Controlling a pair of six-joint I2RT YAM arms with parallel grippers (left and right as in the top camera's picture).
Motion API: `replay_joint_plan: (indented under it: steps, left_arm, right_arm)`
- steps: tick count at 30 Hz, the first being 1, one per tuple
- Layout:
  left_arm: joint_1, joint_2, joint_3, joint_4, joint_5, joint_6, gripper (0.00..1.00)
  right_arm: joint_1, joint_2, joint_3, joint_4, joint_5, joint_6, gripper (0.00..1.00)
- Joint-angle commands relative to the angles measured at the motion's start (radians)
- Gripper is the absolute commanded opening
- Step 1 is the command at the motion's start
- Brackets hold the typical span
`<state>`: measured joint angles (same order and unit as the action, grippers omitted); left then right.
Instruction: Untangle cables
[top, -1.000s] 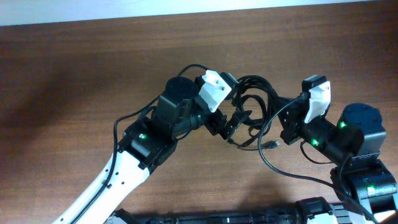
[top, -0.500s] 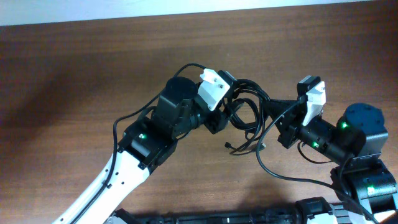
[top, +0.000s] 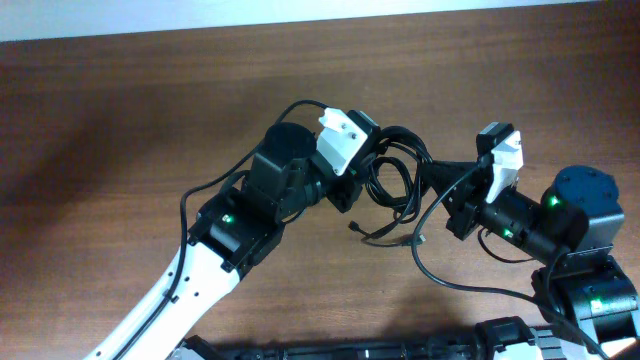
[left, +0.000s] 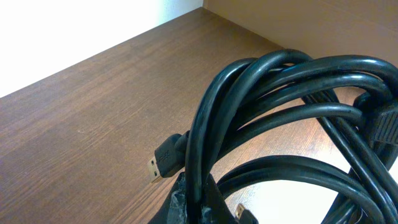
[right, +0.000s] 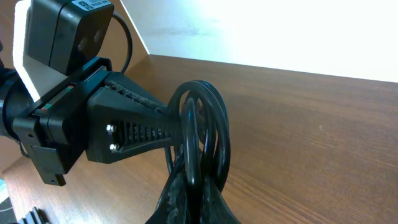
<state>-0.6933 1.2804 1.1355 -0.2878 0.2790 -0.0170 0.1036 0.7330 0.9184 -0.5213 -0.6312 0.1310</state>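
Fingers on your right gripper and left gripper both clamp thin black looped cables over brown wooden table.

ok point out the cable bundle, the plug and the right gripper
cable bundle (left: 280, 65), left wrist view, top of the loops
plug (left: 165, 160), left wrist view, black housing
right gripper (right: 189, 182), right wrist view, between its fingertips

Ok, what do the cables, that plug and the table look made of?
Cables: black rubbery or PVC-like jacket, smooth semi-gloss, with soft highlights along the curves. Plug: moulded black plastic body, gold-coloured metal tip. Table: brown wood or wood-look laminate, matte, with fine grain lines; which one is unclear.
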Motion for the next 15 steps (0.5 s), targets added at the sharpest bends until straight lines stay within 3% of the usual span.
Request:
replay_joint_plan:
  steps: [1, 5, 6, 8, 10, 15]
  left_arm:
    - [-0.004, -0.017, 0.014, 0.001, -0.050, 0.009, 0.00]
    - [-0.004, -0.017, 0.014, -0.010, -0.175, 0.009, 0.00]
    - [-0.004, -0.017, 0.014, -0.013, -0.212, 0.009, 0.00]
    - [-0.004, -0.017, 0.014, -0.015, -0.253, 0.010, 0.00]
    - [-0.004, -0.017, 0.014, -0.015, -0.249, 0.055, 0.00]
    - [-0.004, -0.017, 0.014, -0.021, -0.245, 0.105, 0.00]
  right_arm:
    - [-0.006, -0.005, 0.019, 0.017, -0.024, 0.005, 0.04]
    - [-0.006, -0.005, 0.019, 0.001, 0.004, 0.005, 0.04]
    - [-0.006, -0.005, 0.019, -0.007, 0.023, 0.005, 0.09]
    - [-0.006, -0.005, 0.019, -0.020, 0.049, 0.005, 0.38]
    - [-0.006, -0.005, 0.019, -0.026, 0.067, 0.005, 0.54]
    - [-0.006, -0.005, 0.019, -0.040, 0.067, -0.022, 0.62]
